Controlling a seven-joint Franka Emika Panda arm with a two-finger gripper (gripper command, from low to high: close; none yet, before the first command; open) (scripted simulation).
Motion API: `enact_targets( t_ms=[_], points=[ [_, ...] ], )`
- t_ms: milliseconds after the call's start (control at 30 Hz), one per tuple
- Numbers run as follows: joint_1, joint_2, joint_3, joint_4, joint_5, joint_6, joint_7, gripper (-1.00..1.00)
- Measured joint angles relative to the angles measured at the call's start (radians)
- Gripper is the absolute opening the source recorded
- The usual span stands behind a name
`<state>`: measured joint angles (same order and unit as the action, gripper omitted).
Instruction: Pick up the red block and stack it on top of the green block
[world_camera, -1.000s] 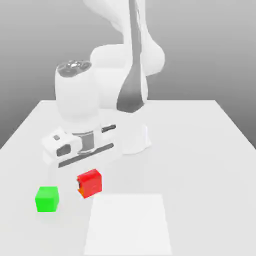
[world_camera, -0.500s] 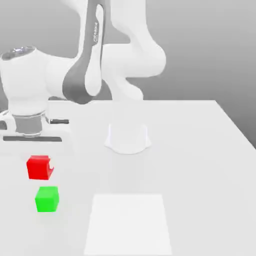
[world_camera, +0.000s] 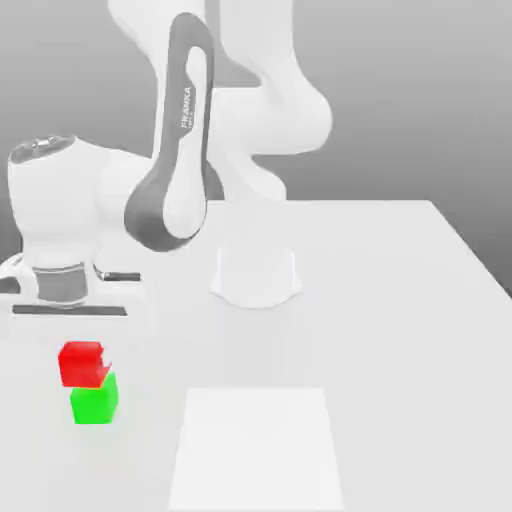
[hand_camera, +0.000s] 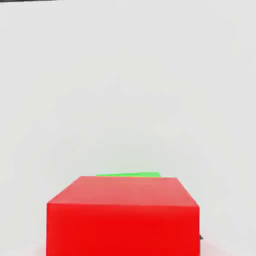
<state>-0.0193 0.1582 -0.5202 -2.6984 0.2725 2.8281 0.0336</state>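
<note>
You have the big white Franka arm (world_camera: 185, 190) leaning over the exterior view's left side of the plain white tabletop (world_camera: 400, 300), its bulky wrist and hand hanging above the two cubes. A paler square patch (world_camera: 258, 445) lies on the table near the front edge, just to the exterior view's right of the cubes.

Over the last second the arm has swung from near the middle of the table across to the exterior view's left, carrying the small matte bright-red cube (world_camera: 81, 363) with it. A second ago that cube hung beside and well to the right of the small matte bright-green cube (world_camera: 95, 398); half a second ago it was above it with a clear gap; now its lower edge overlaps the green cube's top in the exterior view.

The gripper (world_camera: 82, 352) is clamped on the red block, its jaws drawn in as far as the block lets them. In the hand view the red block (hand_camera: 122, 215) looms close, with only a sliver of the green block (hand_camera: 129, 174) peeking past its far edge, so the two look nearly lined up.

I judge the carry as good as done: what is left for you is a short descent to seat red squarely, then release. I cannot tell whether the blocks already touch; watch for a slight offset toward the exterior view's left.
</note>
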Motion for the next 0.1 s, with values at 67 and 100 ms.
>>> enact_targets(
  t_ms=[67, 100],
  points=[
    [-0.01, 0.015, 0.014, -0.001, 0.021, 0.012, -0.015, 1.0],
    [-0.01, 0.015, 0.014, -0.001, 0.021, 0.012, -0.015, 1.0]
  ],
)
